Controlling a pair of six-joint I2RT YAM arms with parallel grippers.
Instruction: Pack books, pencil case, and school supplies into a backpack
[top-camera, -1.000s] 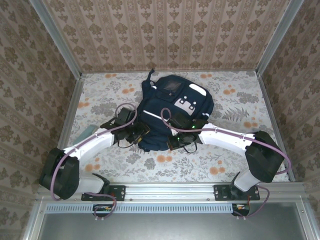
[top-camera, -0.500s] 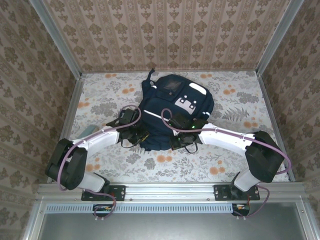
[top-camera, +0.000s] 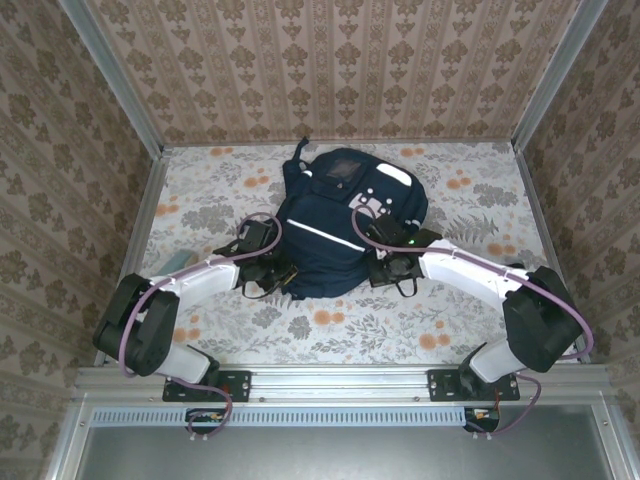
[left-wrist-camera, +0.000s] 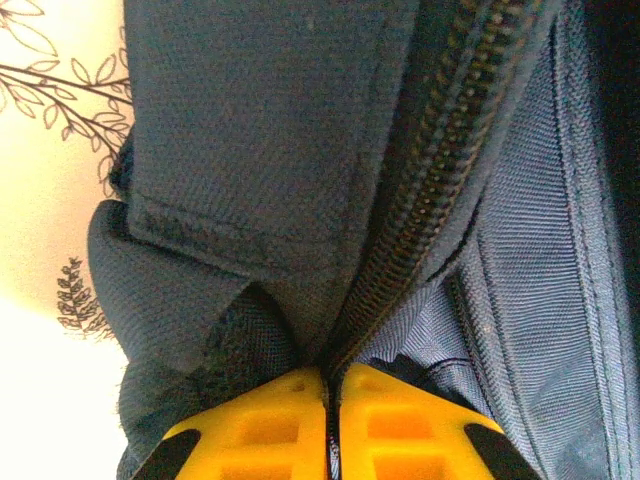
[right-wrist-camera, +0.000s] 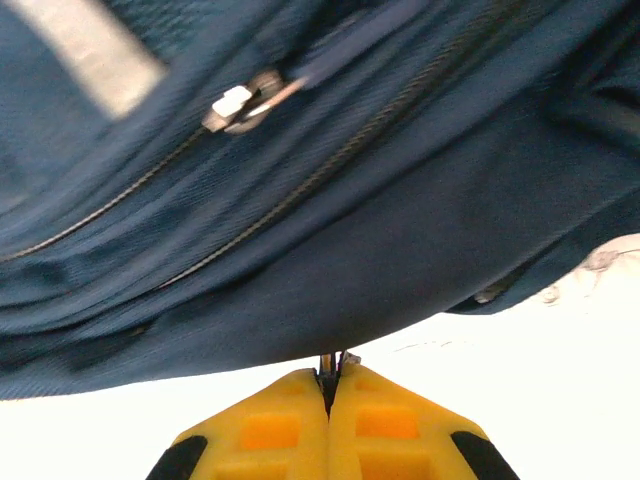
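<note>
Two pincers, both at the backpack (top-camera: 335, 205) now. A sec ago the left pincer (top-camera: 284, 272) hung half open just off the bag's near-left corner. Since then it's come in and snapped shut there. On the left wrist cam its yellow fingers (left-wrist-camera: 250, 430) are pressed together w/ the zip (left-wrist-camera: 430, 170) running straight down between them, so I'd say it's nipping the bag's fabric at the zip line.

The right pincer (top-camera: 390, 265) was at the middle of the bag's near edge and has slid round to the near-right side, closed throughout. On the right wrist cam its tips sit just under the bag's navy edge. A thin bit of metal (right-wrist-camera: 335, 358) shows at the tips, too small to tell if it's gripped. A zip slider (right-wrist-camera: 240, 102) sits further up the bag, untouched.

Meaning, prob.: one corner pinned so the zip can be worked. That's still the opening step, and I'd guess packing proper hasn't started. A pale greenish thing (top-camera: 178, 261) pokes out well left of the bag, behind the left arm. It's likely the pencil case, still outside.

The bag lies flat on the flowery table (top-camera: 220, 190), handle end away from the arms. It's navy woven cloth w/ a white slanting stripe (top-camera: 320, 232) and white/grey patches (top-camera: 378, 205) toward the far-right. It looks soft and floppy, so the mouth will likely sag unless held.
</note>
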